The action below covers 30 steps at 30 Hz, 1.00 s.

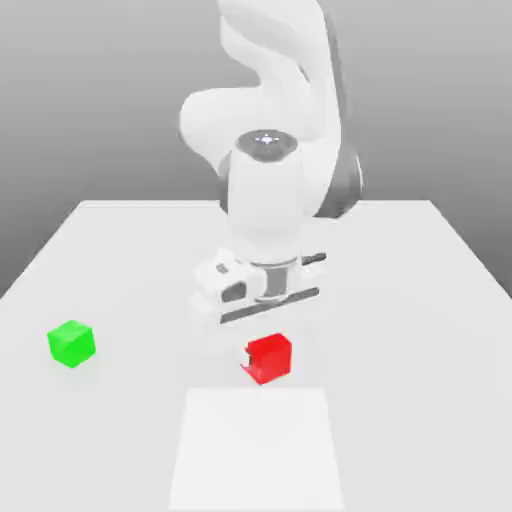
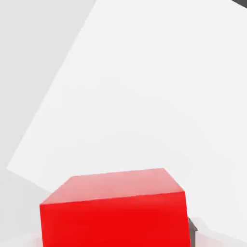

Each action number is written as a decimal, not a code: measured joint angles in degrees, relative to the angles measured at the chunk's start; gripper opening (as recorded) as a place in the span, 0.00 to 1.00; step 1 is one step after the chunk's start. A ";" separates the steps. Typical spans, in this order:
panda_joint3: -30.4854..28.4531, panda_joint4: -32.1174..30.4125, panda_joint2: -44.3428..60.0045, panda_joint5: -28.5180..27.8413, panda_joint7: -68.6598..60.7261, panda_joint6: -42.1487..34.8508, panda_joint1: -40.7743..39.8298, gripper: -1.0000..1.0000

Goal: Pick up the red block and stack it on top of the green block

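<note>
Above the white worktop (image 1: 420,300), near the middle, is the red block (image 1: 268,358). The robot's gripper (image 1: 262,335) hangs right over it, pointing down, and the jaws are squeezed in tight on the red block. In the hand view the red block (image 2: 116,212) looks very big and close, with a dark fingertip (image 2: 193,230) pressed on its side. The green block (image 1: 71,343) sits alone, well apart from the red one, toward the exterior view's left. A paler square patch (image 1: 255,450) lies just beside the red block.
</note>
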 joint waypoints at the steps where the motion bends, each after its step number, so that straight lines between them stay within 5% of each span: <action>1: -0.79 0.24 -0.32 -0.36 2.13 -0.49 -1.63 0.00; 20: -16.05 5.15 -3.20 -6.05 43.52 -7.93 -34.59 0.00; 30: -17.82 6.41 6.16 9.12 34.93 -2.09 -31.58 0.00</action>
